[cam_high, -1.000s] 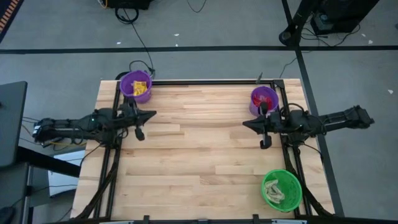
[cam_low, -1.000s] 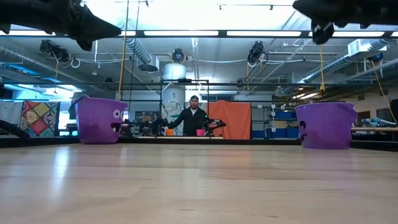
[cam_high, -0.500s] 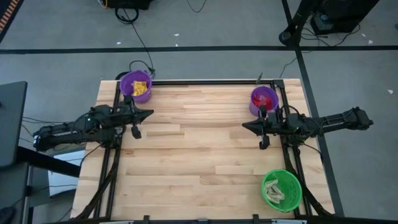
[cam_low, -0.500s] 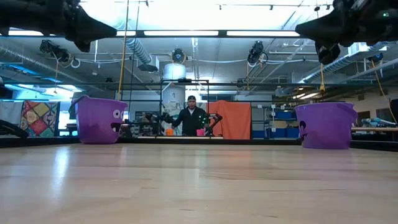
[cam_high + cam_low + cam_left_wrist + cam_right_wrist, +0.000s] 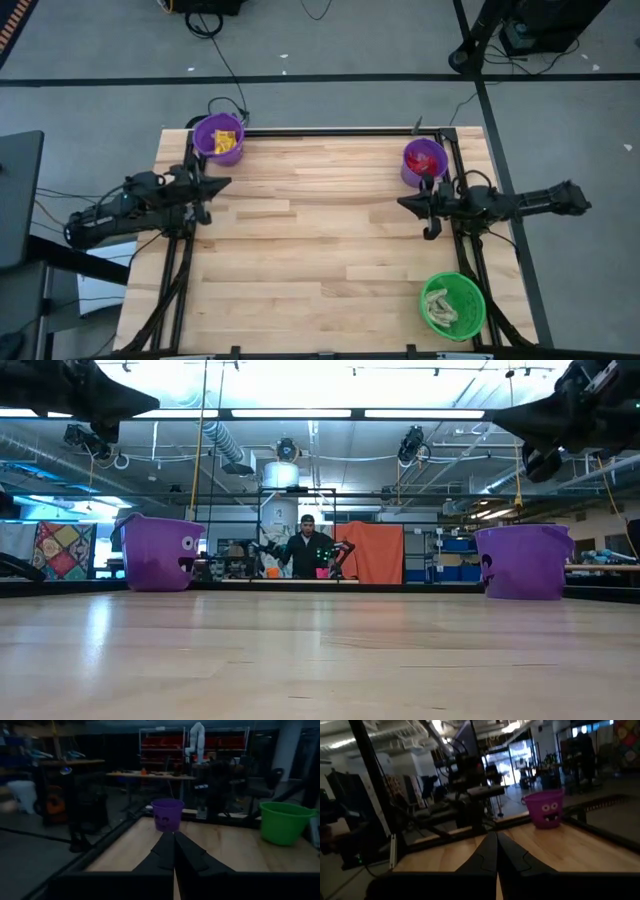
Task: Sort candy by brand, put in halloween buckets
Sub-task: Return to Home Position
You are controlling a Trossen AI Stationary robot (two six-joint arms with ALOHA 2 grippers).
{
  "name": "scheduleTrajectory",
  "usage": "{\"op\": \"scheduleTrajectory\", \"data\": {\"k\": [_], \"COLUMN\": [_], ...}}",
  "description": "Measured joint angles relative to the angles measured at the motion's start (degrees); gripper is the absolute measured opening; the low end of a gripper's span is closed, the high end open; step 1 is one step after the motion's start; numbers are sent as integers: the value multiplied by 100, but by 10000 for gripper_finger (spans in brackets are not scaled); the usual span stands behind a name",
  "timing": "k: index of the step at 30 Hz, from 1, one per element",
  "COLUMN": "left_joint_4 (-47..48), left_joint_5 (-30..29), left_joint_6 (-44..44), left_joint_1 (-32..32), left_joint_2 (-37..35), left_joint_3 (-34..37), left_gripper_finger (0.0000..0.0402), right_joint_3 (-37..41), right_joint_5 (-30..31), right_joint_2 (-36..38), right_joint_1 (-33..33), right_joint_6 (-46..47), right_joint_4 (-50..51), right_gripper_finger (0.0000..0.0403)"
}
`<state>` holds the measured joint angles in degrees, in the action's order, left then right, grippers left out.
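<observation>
I see the left gripper (image 5: 214, 184) clenched empty over the light wooden table (image 5: 320, 230) at its left edge, right gripper (image 5: 405, 203) clenched empty at its right edge, wrapped candy (image 5: 227, 142) inside purple round plastic buckets (image 5: 197, 134) at its rear corners and a green round plastic bucket (image 5: 482, 300) at its front-right corner.

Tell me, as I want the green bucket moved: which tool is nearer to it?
Right. The right tool hangs above the table, on the same side as the green bucket; the left tool is across it, near the left edge.

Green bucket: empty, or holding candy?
Holding candy: the high view shows pale cream pieces lying inside the green bucket, which stands upright.
</observation>
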<state>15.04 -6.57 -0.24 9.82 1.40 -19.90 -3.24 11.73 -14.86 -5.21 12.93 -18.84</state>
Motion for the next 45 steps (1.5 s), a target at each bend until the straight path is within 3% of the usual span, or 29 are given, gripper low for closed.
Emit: {"op": "scheduleTrajectory", "data": {"k": [11,20,31,35,40,42,45], "left_joint_4": [-333,-813,-2613,-2689,-2684,-2554,-2474], "left_joint_5": [736,791,846,737,660,600,451], "left_joint_6": [-170,-154,-434,-574,-815,-953,-1052], "left_joint_1": [-7,-7,-7,-7,-28,-93,-242], "left_joint_2": [-104,-141,-141,-141,-141,-141,-139], "left_joint_3": [263,842,1897,1939,1939,1941,1941], "left_gripper_finger": [3,3,3,3,3,3,3], "right_joint_3": [96,96,94,94,94,94,149], "right_joint_5": [-693,-781,-1207,-1094,-1526,-1377,-636], "right_joint_2": [751,1273,1469,1469,1466,1466,1464], "right_joint_1": [53,197,453,457,456,455,466], "right_joint_6": [-739,-973,-815,-500,62,-91,-293], "right_joint_4": [99,703,1200,1706,2052,2073,2080], "right_gripper_finger": [9,9,9,9,9,9,9]}}
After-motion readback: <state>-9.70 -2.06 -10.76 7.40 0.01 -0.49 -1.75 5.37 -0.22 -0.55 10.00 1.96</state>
